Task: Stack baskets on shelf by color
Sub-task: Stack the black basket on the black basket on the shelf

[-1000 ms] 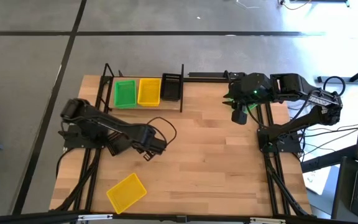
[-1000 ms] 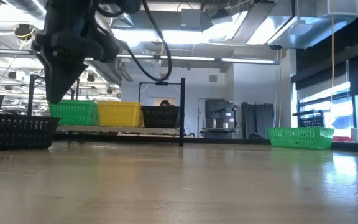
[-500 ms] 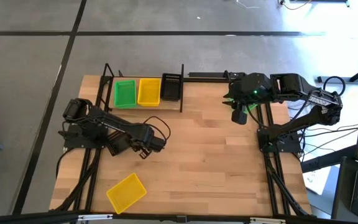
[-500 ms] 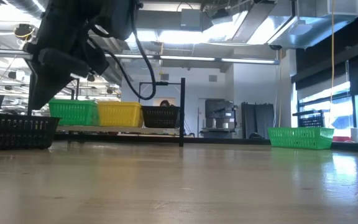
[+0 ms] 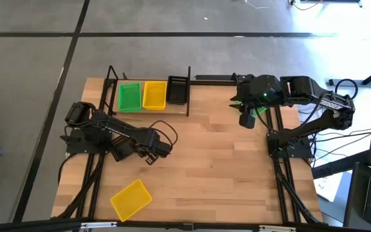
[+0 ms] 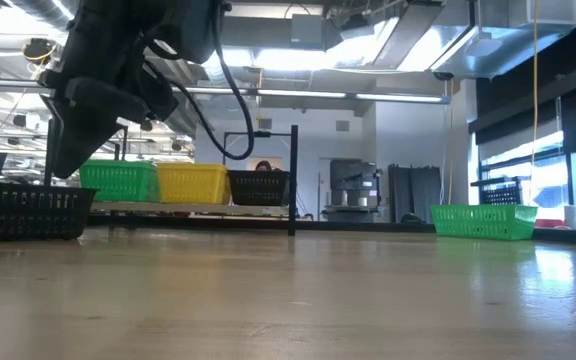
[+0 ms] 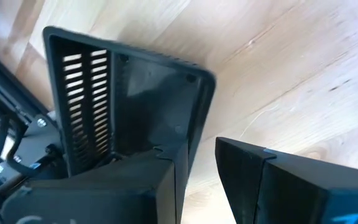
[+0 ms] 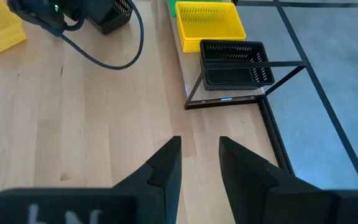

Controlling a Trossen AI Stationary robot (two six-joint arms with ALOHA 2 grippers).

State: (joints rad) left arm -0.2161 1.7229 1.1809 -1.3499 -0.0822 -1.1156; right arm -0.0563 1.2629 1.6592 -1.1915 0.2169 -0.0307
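A light-wood plank table fills the centre of the high view, on a grey floor crossed by dark lines. The shelf sits at the table's upper left, holding a green basket, a yellow basket and a black basket side by side. Another yellow basket lies at lower left, and a second green basket rests at the right of the low view. The left gripper, left of centre, has its jaws above the rim of a perforated black basket. The right gripper hovers at upper right, fingers slightly parted, empty.
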